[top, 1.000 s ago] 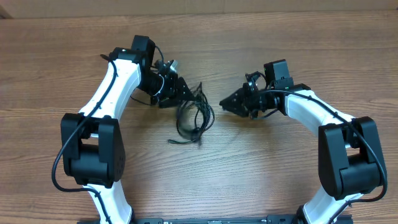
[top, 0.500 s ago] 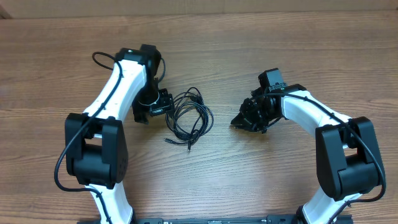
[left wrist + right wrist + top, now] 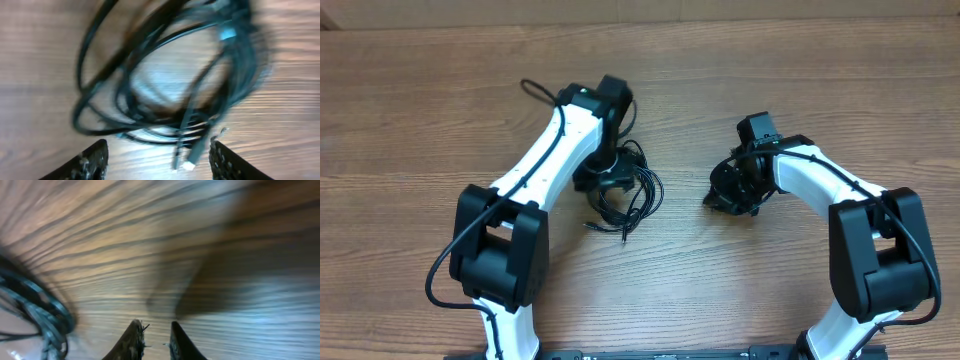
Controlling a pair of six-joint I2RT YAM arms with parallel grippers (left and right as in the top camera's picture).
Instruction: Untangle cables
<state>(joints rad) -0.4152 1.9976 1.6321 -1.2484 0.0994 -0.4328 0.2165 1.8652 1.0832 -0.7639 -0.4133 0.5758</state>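
Observation:
The cables (image 3: pixel 638 198) lie in a tangled bundle of thin black loops on the wooden table, left of centre. My left gripper (image 3: pixel 607 181) hangs over the bundle's left part, pointing down. In the left wrist view the loops (image 3: pixel 165 75) are blurred and fill the frame, and a plug end (image 3: pixel 189 162) lies between the wide-apart fingers; the left gripper (image 3: pixel 159 162) is open and holds nothing. My right gripper (image 3: pixel 720 196) sits to the right of the bundle, apart from it. Its fingers (image 3: pixel 134 341) are almost shut, with only bare wood in the narrow gap. A few loops (image 3: pixel 37 310) show at that view's left edge.
The wooden table (image 3: pixel 770 290) carries nothing besides the bundle and the two arms. The left arm (image 3: pixel 555 145) slants across the table's left half toward the bundle. The right arm (image 3: pixel 820 180) arches in from the right.
The left arm has swung right, and its gripper now hangs over the bundle instead of beside it. The bundle lies in about the same place on the table. The right gripper shifted slightly right.

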